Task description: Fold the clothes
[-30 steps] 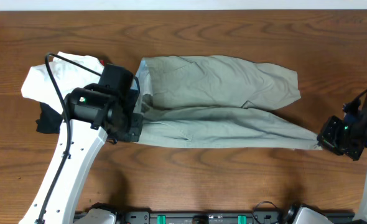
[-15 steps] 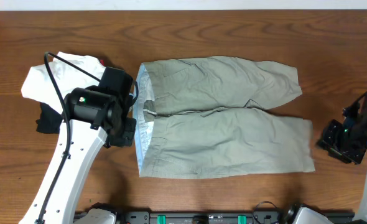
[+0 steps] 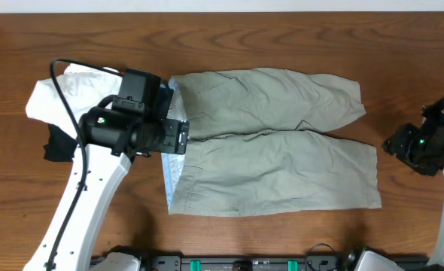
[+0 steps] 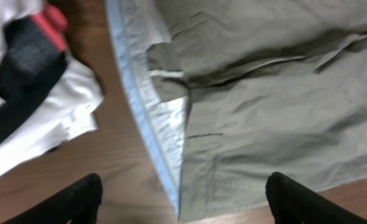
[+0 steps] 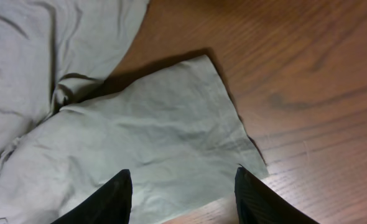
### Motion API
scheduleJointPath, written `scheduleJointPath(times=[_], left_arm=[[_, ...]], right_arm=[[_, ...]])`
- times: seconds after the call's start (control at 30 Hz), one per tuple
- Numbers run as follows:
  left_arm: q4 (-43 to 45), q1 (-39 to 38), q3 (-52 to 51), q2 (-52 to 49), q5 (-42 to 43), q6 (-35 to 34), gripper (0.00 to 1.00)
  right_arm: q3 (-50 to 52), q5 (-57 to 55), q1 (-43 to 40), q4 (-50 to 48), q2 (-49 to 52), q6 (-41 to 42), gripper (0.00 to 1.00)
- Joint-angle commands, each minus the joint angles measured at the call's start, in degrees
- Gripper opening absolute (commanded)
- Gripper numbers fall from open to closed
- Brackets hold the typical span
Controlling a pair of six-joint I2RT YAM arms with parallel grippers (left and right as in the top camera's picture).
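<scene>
Brown table (image 3: 229, 241) shows the left gripper (image 4: 183, 186) and the right gripper (image 5: 181, 177) with fingers spread wide and holding nothing, and past them the shorts (image 3: 275, 162) lie flat and open in the middle, so no fold is made yet.

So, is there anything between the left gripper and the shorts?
Nothing visible. The open left gripper hangs right over the waistband of the shorts, with nothing between them. The white and black pile lies off to the side, not under it.
</scene>
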State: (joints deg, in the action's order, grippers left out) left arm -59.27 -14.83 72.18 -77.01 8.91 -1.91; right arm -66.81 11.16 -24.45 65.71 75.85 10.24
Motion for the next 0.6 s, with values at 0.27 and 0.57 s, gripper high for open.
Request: scheduleJointPath(times=[0.27,0.57], left_arm=[[9.14,0.02,-5.05,-19.28,4.94,-0.72,0.61],[13.35,0.02,-5.05,-26.18,10.21,-0.7,0.43]], right_arm=[[-0.52,1.33,3.08,-0.35,6.78,0.42,0.52],[-0.52,1.31,4.61,-1.27,8.44,0.46,0.5]])
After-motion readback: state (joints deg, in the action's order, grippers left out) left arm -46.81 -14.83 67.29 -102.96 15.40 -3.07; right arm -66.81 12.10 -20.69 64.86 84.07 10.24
